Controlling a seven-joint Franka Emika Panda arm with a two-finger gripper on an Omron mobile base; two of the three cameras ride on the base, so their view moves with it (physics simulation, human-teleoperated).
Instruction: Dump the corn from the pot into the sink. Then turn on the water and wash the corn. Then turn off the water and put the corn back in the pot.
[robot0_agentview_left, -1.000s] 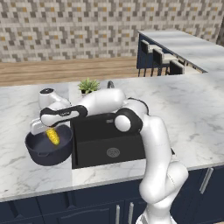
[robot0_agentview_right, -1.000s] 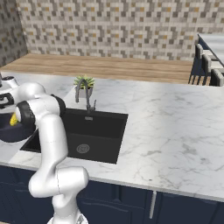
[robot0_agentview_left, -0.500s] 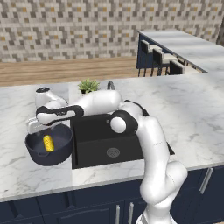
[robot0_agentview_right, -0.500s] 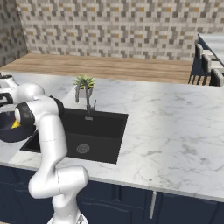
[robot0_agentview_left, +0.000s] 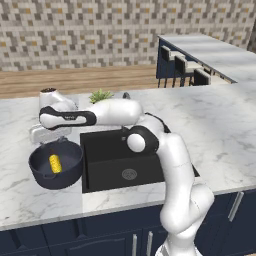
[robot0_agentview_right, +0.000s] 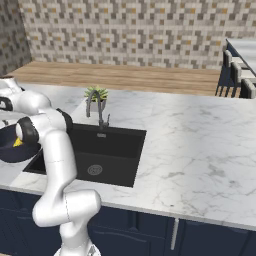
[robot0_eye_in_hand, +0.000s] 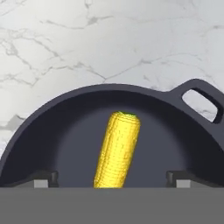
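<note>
Since a second ago the corn (robot0_agentview_left: 55, 163) has gone from between the fingers to the floor of the pot (robot0_agentview_left: 73, 170), and the gripper (robot0_agentview_left: 48, 142) has lifted a little above the rim. Its jaws are spread wide and grip nothing; in the hand view the two fingertips (robot0_eye_in_hand: 44, 177) stand far apart, one on each side of the cob, with clear gap between them and it.

Taking the pot as landmark and going near to far: the counter (robot0_agentview_left: 40, 196) of white marble runs along its near side, and the pot rests on it. Inside the pot the corn lies flat on the dark bottom, roughly in the middle, touching no wall as far as the hand view shows. One side handle (robot0_eye_in_hand: 202, 99) sticks out from the rim in that view. Right above the pot hangs the gripper, pointing down into it, at the end of the arm (robot0_agentview_left: 115, 112) that reaches over from the right.

Just right of the pot is the sink (robot0_agentview_left: 115, 167), a black basin with a round metal drain (robot0_agentview_left: 129, 174). Beyond the sink, at its back edge, stands a faucet (robot0_agentview_right: 97, 107), and just behind that a small green plant (robot0_agentview_right: 95, 94). Farther back runs a wooden floor (robot0_agentview_right: 130, 77) under a tiled wall (robot0_agentview_right: 135, 30).
</note>
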